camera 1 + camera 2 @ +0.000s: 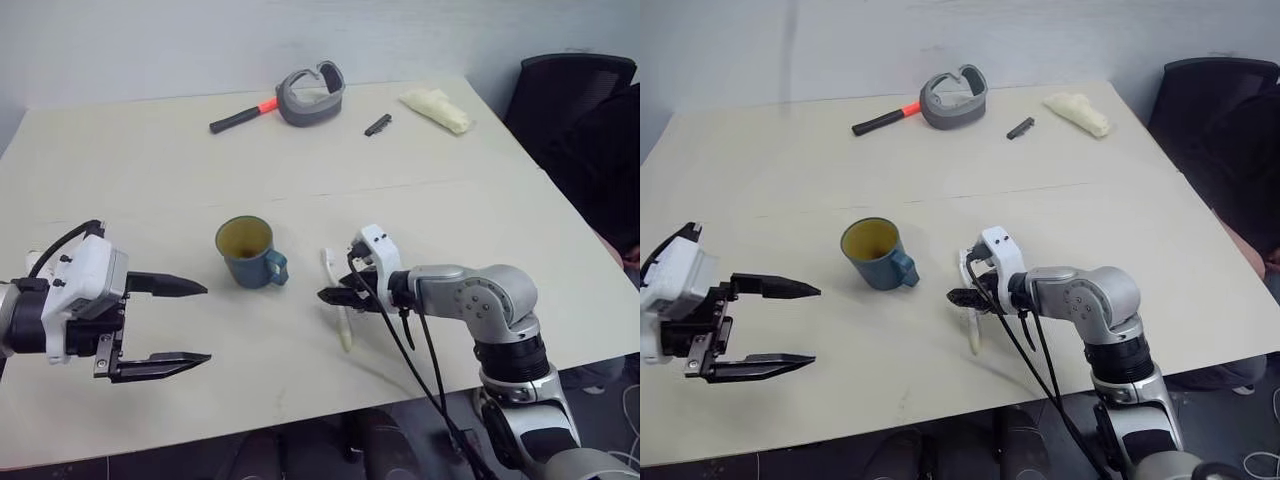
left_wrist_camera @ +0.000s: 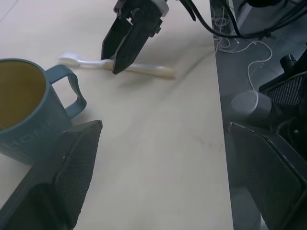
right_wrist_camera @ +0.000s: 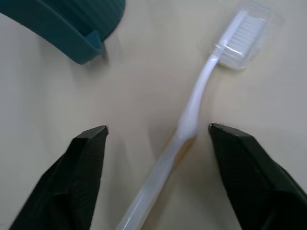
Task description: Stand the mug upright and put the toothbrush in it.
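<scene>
Right hand (image 1: 332,296) low over the bench, its two black fingers apart and straddling the handle of the slim white-to-cream plastic toothbrush (image 3: 189,115); from the right wrist view the handle runs between the fingertips, touching neither that I can see. Toothbrush lies flat on the pale cream bench (image 1: 150,180), bristle head pointing toward the far side, handle end toward the near edge. Just left of it, apart from it, stands the small dark teal-blue mug (image 1: 247,252) with yellowish-olive interior, already upright, loop handle turned toward the toothbrush. Left hand (image 1: 170,322) hovers further left, near the front edge, fingers wide apart and empty, pointing toward the mug but clear of it. Far side of the bench: black-handled hammer with an orange neck (image 1: 240,114), grey curved plastic piece (image 1: 311,95), small dark clip (image 1: 377,125), crumpled pale cloth (image 1: 436,109). Judgement: standing the mug looks done; step in hand is the pick-up of the toothbrush. To do it well, close squarely across the thicker handle section, not the thin neck, with the fingertips low enough to catch it against the bench. A slim round handle may roll or pivot, so centre it first. Then lift, tip upright and enter the mug from above, clear of the rim.
</scene>
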Motion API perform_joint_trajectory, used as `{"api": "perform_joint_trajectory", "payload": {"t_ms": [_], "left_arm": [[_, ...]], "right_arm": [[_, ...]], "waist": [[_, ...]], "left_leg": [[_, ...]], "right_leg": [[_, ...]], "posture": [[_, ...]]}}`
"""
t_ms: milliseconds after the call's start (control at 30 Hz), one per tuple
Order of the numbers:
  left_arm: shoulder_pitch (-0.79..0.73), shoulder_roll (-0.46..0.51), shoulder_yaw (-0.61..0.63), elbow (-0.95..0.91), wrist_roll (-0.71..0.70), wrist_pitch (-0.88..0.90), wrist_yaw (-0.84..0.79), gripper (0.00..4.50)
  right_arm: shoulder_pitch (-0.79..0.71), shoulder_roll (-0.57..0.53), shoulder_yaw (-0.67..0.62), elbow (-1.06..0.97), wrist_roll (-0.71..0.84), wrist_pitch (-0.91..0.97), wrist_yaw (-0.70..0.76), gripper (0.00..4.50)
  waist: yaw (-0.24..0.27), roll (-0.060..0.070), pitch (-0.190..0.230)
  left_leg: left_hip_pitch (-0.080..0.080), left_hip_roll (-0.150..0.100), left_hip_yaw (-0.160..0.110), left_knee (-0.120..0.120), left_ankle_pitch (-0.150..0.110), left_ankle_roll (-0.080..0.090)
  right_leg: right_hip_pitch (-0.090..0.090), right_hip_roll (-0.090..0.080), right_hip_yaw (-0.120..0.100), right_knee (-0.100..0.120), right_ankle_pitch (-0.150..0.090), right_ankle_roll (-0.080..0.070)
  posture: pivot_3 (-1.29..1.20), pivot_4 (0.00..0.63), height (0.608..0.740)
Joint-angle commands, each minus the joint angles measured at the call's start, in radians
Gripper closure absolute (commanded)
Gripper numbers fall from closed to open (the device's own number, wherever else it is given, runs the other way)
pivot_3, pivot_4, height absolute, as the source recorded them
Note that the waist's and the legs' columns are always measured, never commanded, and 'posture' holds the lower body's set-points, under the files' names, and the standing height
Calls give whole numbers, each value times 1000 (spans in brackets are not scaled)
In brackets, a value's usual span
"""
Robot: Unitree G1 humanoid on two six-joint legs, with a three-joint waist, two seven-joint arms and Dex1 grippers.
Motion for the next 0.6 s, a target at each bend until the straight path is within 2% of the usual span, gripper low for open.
{"api": "perform_joint_trajectory", "payload": {"t_ms": [33, 233, 367, 500, 600], "left_arm": [[-33, 9, -1, -18, -24, 11, 17, 0], [-68, 13, -17, 13, -13, 9, 14, 0], [-78, 5, -19, 26, -8, 9, 21, 0], [-53, -21, 21, 50, 8, 17, 41, 0], [-50, -40, 75, 66, -21, 47, 63, 0]], "right_arm": [[20, 7, 23, 9, -7, 14, 23, 2313], [33, 8, 26, 11, -35, 1, 33, 4233], [21, 16, -11, -5, -51, -39, 23, 4325], [-110, 17, -143, -24, -90, -146, -37, 4325], [-175, 52, -196, -16, -89, -221, -52, 4325]], "waist": [[0, 0, 0], [0, 0, 0], [0, 0, 0], [1, 3, 2], [0, 4, 2]], "left_leg": [[0, 0, 0, 0, 0, 0], [0, 2, 0, -1, 0, -2], [0, 2, 1, -1, 0, -2], [-1, 2, 1, 0, 0, -3], [-1, 2, 1, -1, 0, -3]], "right_leg": [[0, 0, 0, 0, 0, 0], [0, 2, 0, 0, 0, -1], [0, 2, 0, -1, 0, -1], [-1, 2, 0, -1, -1, -1], [-3, 3, 1, 0, -1, -1]], "posture": [[0, 150, 740], [0, 150, 740], [0, 150, 740], [0, 150, 740], [0, 150, 740]]}}
